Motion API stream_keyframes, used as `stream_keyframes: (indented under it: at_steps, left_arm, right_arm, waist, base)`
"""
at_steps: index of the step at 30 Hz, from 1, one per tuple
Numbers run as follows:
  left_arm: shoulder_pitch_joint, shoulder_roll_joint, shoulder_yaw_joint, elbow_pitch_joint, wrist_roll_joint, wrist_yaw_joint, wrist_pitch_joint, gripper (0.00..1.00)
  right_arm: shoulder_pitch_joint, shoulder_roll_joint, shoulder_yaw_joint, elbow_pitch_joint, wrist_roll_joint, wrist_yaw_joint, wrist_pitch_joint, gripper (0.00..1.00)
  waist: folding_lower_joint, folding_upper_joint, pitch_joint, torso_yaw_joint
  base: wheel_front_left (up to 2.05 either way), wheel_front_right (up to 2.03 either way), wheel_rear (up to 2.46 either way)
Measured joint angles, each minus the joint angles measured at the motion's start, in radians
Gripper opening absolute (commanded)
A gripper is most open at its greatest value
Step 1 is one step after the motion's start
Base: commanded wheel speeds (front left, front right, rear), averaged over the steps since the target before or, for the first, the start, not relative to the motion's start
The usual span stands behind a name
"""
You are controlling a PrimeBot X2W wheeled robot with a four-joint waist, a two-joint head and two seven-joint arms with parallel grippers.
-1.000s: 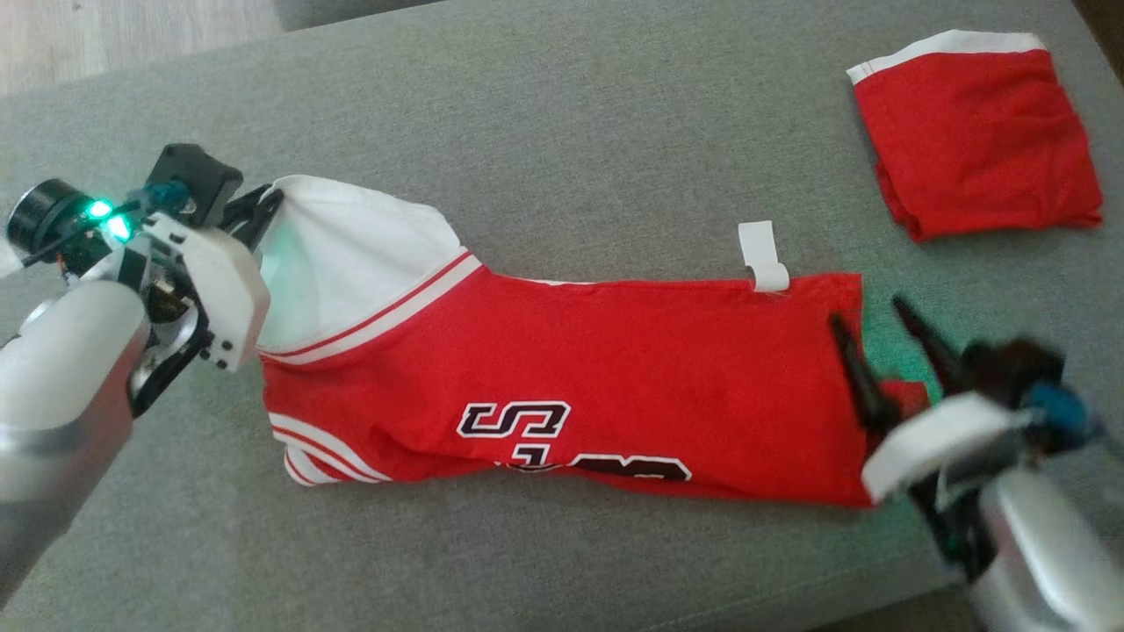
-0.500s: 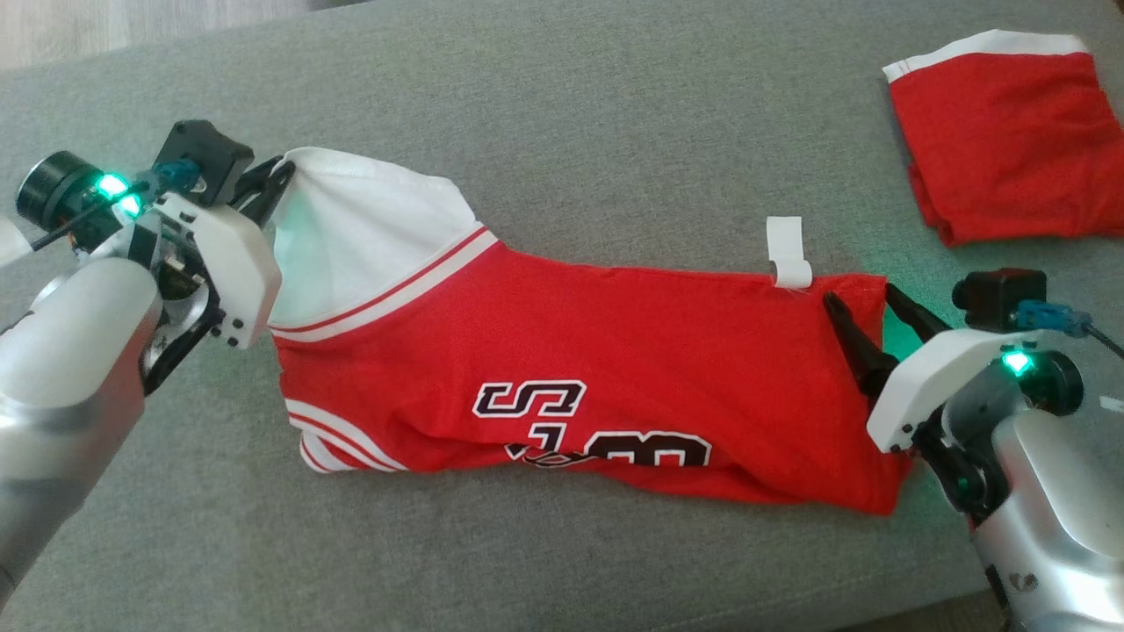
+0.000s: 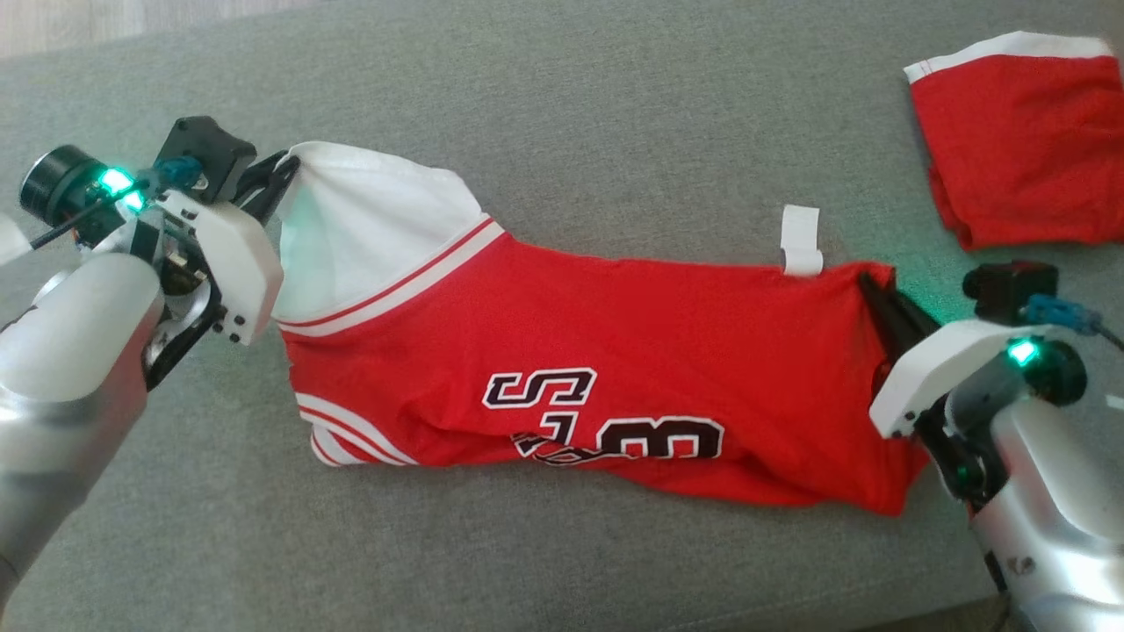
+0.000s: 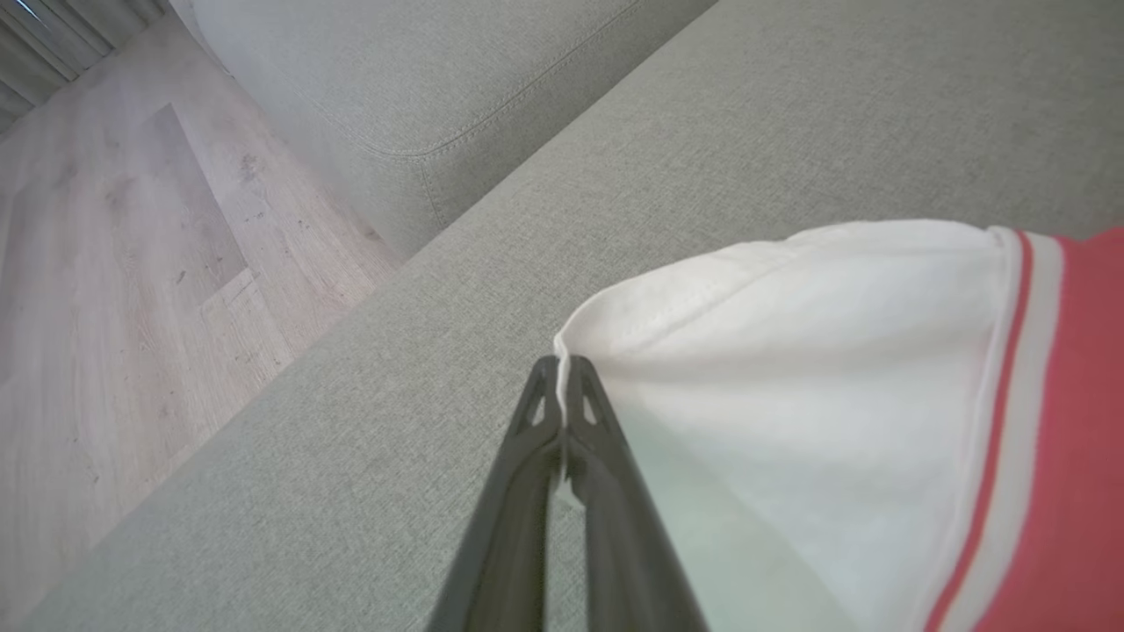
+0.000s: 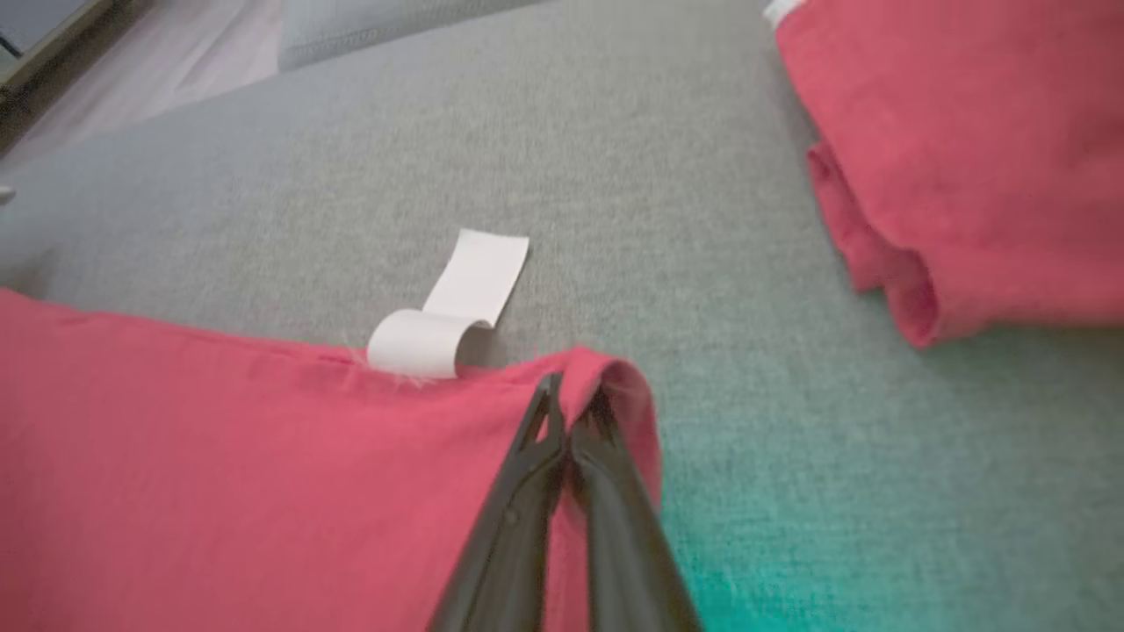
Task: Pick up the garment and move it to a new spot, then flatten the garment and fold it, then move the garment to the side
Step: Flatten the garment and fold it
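Across the grey sofa cushion (image 3: 615, 105) before me the red jersey (image 3: 632, 351) lies stretched lengthwise. Its white sleeve end is at my left and its red hem at my right. Black-and-white lettering faces up near the lower edge, where the cloth is rumpled and tucked under itself. My left gripper (image 3: 283, 168) is closed on the outer edge of the white panel: in the left wrist view both dark fingers (image 4: 606, 491) meet at their tips with the white seam pinched between them, and the fabric draws to a point there. My right gripper (image 3: 878, 290) is clamped on the upper right corner of the hem; in the right wrist view its two fingers press together with a small loop of red cloth curling over their tips. Just beside that corner a white tag (image 3: 801, 250) sticks out from the top edge of the jersey and lies curled on the cushion, close to my right fingertips but not touching them. Well apart, toward the far right of the cushion, a second red garment (image 3: 1019, 149) with a white band sits folded in a compact pile. Past the cushion's edge, in the left wrist view, pale wooden floor (image 4: 105, 263) shows.
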Motion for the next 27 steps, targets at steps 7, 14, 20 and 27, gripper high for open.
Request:
stream_keyframes:
  at_steps: [7,14,20,27]
  left_arm:
    - [-0.001,-0.001,0.000,0.004,0.000,-0.002,-0.063,0.00]
    - [-0.011,0.016,0.015,-0.064,0.000,0.020,-0.122,0.00]
    - [-0.120,0.063,0.044,-0.147,0.011,0.060,-0.054,0.00]
    - [-0.381,0.036,0.087,-0.093,0.040,0.059,0.019,0.00]
  right_arm:
    - [-0.028,-0.026,-0.024,0.004,-0.036,0.000,-0.122,0.00]
    - [-0.045,-0.084,-0.097,-0.141,-0.045,0.000,-0.142,0.00]
    - [-0.183,-0.150,-0.101,-0.272,-0.021,0.000,-0.020,0.00]
    - [-0.555,-0.186,-0.066,-0.196,0.010,0.000,0.050,0.00]
  waist:
    - [0.0000,0.0000,-0.038,0.010]
    - [-0.0002,0.0000,-0.110,0.027]
    - [-0.0003,0.0000,-0.118,0.059]
    - [-0.0001,0.0000,-0.030,0.087]
  base:
    - [0.00,0.00,0.00]
    - [0.00,0.00,0.00]
    - [0.00,0.00,0.00]
    - [0.00,0.00,0.00]
